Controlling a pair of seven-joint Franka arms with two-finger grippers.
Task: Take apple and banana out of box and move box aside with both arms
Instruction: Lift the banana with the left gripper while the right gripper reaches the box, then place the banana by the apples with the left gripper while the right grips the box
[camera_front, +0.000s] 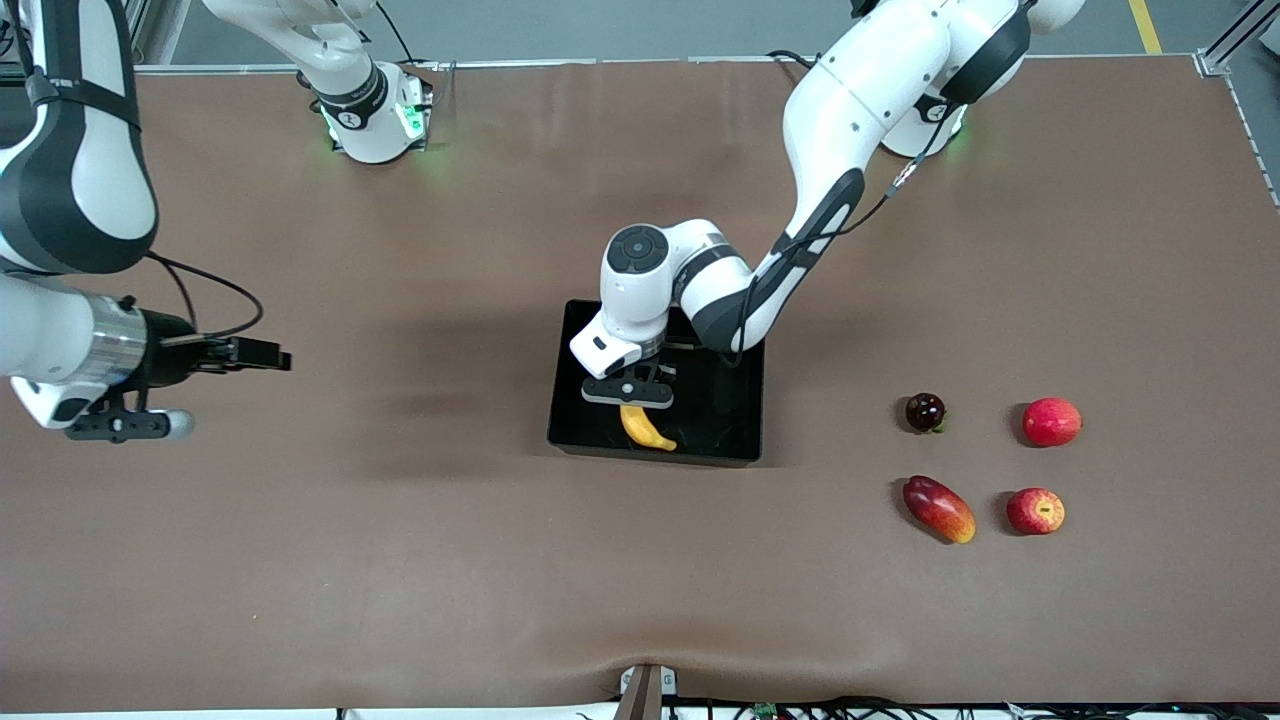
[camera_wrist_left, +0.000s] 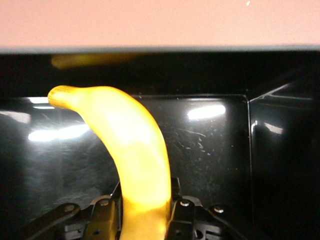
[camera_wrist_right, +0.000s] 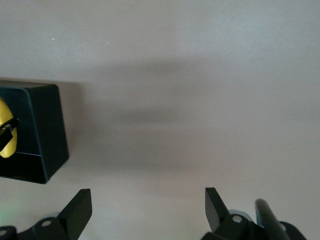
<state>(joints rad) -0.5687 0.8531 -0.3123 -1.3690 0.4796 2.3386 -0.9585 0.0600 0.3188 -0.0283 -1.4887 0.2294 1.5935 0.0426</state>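
Note:
The black tray (camera_front: 735, 440) lies at the table's middle. My left gripper (camera_front: 632, 400) is down inside it, shut on the yellow banana (camera_front: 648, 430). In the left wrist view the banana (camera_wrist_left: 135, 145) curves out from between my fingers (camera_wrist_left: 182, 217) over the glossy tray floor (camera_wrist_left: 215, 150), its tip near the tray wall. The red apple with the yellow dimple (camera_front: 1035, 511) lies toward the left arm's end, nearer the camera. My right gripper (camera_front: 262, 355) is open and empty over bare table toward the right arm's end. The right wrist view (camera_wrist_right: 147, 207) shows the tray corner (camera_wrist_right: 42, 125).
Beside the apple lie an oblong red-yellow mango (camera_front: 939, 508), a dark purple round fruit (camera_front: 925, 411) and another red round fruit (camera_front: 1052, 421). The brown table mat (camera_front: 400, 520) stretches wide round the tray.

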